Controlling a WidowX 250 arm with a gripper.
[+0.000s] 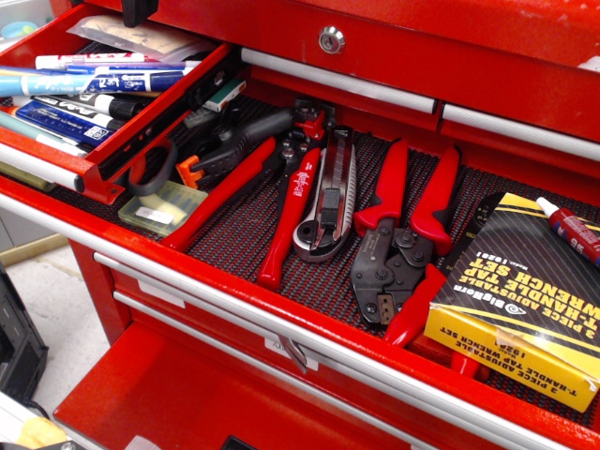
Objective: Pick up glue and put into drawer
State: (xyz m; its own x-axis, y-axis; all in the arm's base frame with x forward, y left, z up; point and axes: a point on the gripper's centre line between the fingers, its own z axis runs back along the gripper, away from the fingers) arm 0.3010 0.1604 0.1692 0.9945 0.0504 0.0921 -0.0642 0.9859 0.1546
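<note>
The glue (568,226) is a small slim red bottle with a white pointed nozzle and a dark label band. It lies at the far right on a yellow and black tap wrench box (516,309), nozzle pointing up-left. The box rests in the wide open drawer (234,234) of a red tool chest. A dark shape pokes in at the top edge above the upper left drawer; I cannot tell what it is.
The wide drawer holds red-handled crimping pliers (398,234), a utility knife (328,202), red strippers (291,211) and a small clear case (164,208). An upper left drawer (103,155) holds markers. A lower red drawer (187,394) stands open. Closed drawers sit at the upper right.
</note>
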